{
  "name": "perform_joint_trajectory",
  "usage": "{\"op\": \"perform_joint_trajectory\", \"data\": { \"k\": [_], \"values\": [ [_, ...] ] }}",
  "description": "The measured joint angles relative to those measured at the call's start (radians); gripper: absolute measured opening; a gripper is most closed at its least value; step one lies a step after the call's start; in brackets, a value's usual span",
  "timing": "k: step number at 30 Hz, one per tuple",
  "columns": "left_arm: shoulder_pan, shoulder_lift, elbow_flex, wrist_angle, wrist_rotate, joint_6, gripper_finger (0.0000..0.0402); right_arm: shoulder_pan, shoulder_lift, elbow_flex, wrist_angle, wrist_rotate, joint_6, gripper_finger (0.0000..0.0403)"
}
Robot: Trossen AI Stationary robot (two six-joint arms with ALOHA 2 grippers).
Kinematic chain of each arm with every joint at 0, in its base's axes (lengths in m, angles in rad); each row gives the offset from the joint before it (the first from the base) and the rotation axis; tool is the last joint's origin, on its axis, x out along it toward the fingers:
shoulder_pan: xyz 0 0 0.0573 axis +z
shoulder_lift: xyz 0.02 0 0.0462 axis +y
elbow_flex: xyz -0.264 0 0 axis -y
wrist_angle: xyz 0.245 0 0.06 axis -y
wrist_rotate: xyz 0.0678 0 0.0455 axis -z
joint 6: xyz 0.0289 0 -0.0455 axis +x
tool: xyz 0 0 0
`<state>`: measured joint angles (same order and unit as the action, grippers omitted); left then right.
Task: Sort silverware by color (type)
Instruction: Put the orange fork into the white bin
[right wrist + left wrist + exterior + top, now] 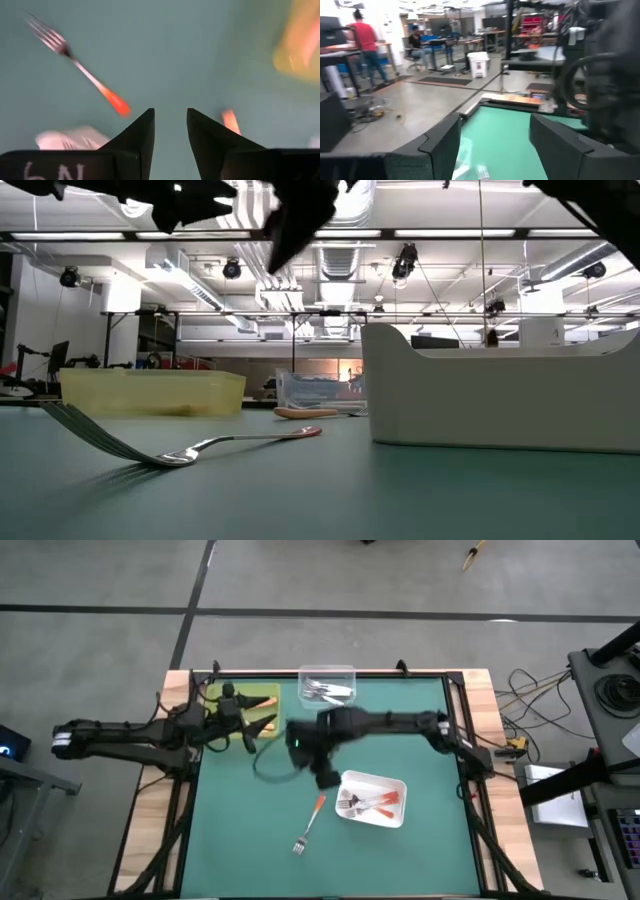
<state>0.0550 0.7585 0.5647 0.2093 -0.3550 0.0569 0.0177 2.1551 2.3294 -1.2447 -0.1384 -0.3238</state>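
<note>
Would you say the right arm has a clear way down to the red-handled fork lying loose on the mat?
Probably yes: the right claw hangs open and empty above the mat, with nothing between it and the red-handled fork, which lies alone beside the white tray.

Bright, even overhead light; both wrist views smeared by blur.
Ceiling strip lamps (440, 232) glare white in the low view, where the arms are black silhouettes. A soft shadow lies under the fork (180, 450). The yellow tray (300, 42) is a blurred streak.

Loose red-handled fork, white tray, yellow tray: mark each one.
loose red-handled fork (309, 823), high view, mid shaft.
white tray (398, 787), high view, right rim.
yellow tray (150, 392), low view, front wall.
</note>
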Motion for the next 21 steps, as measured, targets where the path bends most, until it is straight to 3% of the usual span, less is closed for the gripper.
{"op": "perform_joint_trajectory", "data": {
  "k": [9, 15, 21],
  "values": [
    [-0.118, -0.043, -0.016, -0.003, -0.001, -0.146, 0.0219, 0.201, 0.005, -0.105, 0.177, 0.086, 0.055, 0.0100],
    [-0.204, -0.036, -0.017, -0.028, 0.000, -0.193, 0.0219, 0.274, 0.005, -0.184, 0.215, 0.088, 0.130, 0.0100],
    [-0.212, -0.016, -0.017, -0.026, -0.001, -0.203, 0.0219, 0.312, 0.006, -0.281, 0.309, 0.096, 0.207, 0.0105]
  ]
}}
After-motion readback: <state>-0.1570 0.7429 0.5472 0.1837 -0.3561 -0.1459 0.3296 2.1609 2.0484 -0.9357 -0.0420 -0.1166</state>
